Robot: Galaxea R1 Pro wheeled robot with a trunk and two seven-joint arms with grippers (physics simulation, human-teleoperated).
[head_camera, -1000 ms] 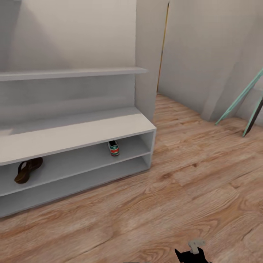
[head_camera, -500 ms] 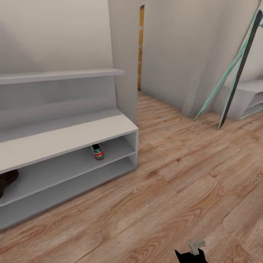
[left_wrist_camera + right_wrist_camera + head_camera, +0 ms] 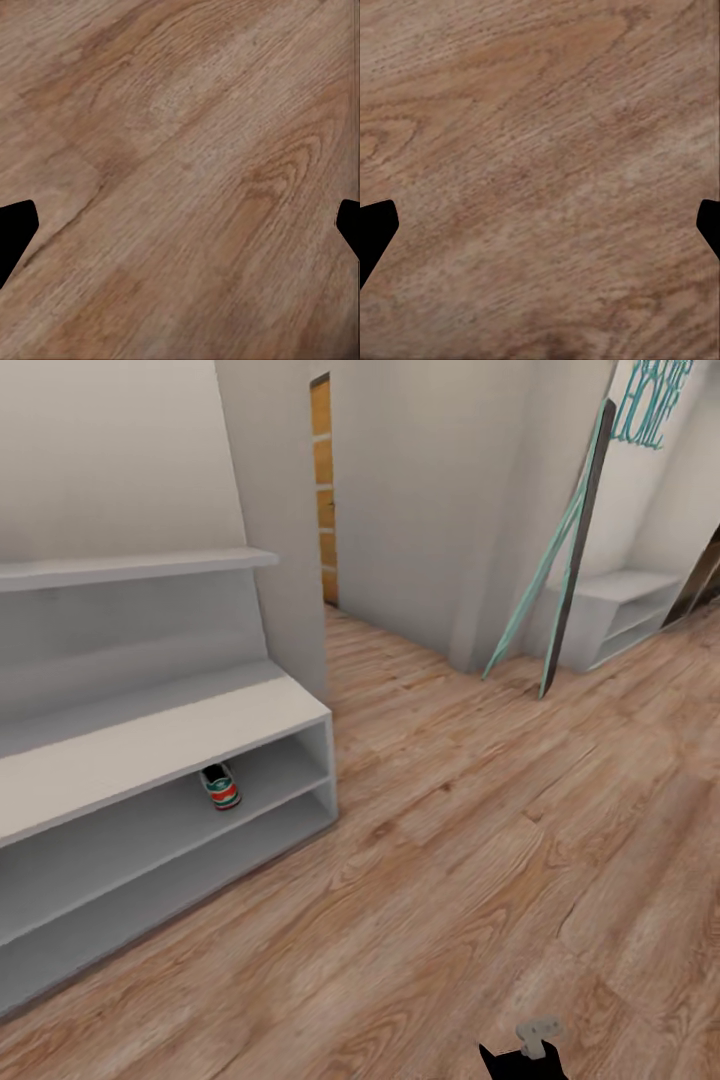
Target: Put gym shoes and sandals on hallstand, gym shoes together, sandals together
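Both claws were spread wide with nothing between them, the left gripper and the right gripper each hanging over bare corridor floor, so the step in hand looked like a search for footwear. It would go best by scanning the open planks slowly and keeping the arms tucked clear of the hallstand. One gym shoe sat on the hallstand's upper open shelf near its right end, well apart from both claws.
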